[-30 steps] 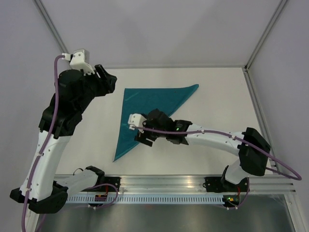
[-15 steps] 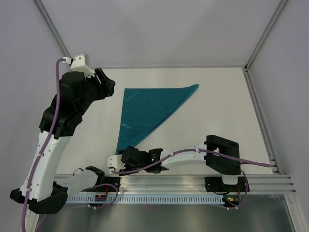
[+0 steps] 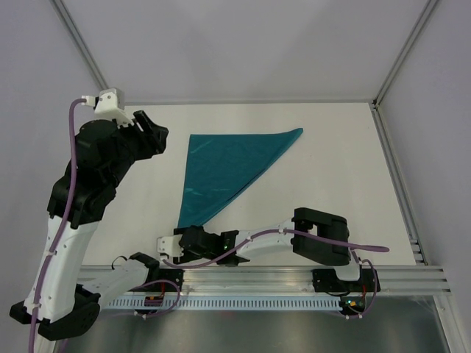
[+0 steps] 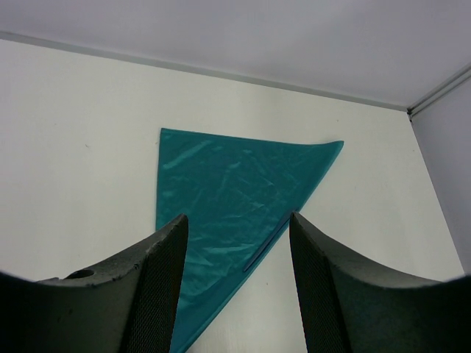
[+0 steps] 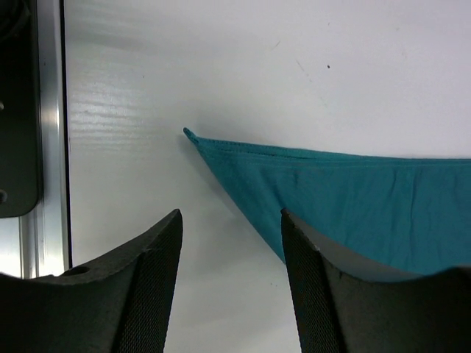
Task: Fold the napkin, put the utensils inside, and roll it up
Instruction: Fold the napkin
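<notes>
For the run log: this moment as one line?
napkin: folded triangle, flat; left gripper: open, empty; right gripper: open, empty, by near corner

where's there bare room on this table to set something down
Widest free patch: the table right of the napkin, up to the right wall. A narrower strip runs between the napkin and the back wall. Crowded: the near edge, where the right pincer hangs by the napkin's tip.
</notes>
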Controlling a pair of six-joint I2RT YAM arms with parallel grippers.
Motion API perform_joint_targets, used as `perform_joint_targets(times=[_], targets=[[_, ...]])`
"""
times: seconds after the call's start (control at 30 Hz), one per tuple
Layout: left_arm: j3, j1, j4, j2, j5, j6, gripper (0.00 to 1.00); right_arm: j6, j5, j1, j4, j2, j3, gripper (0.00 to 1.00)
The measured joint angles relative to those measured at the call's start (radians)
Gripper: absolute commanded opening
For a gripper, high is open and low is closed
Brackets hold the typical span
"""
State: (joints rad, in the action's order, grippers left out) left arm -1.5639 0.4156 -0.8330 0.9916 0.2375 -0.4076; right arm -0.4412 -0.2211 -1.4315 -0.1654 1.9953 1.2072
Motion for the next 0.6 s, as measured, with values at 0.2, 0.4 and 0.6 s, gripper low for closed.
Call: perform_joint_targets(times=[0.2,0.4,0.6], targets=[[0.000,0.000,-0.004,-0.030,0.017,0.000,0.62,-0.001,-0.006,-0.014,-0.069,0.023,0.000,0.60],[0.000,0.000,-0.013,-0.032,0.023,0.000,0.62,-0.003,-0.010,-0.023,-0.113,0.082,0.000,0.59],[0.017,0.000,-0.022,-0.043,0.023,0.000,0.62,-0.025,-0.032,-0.026,-0.177,0.111,0.002,0.50]])
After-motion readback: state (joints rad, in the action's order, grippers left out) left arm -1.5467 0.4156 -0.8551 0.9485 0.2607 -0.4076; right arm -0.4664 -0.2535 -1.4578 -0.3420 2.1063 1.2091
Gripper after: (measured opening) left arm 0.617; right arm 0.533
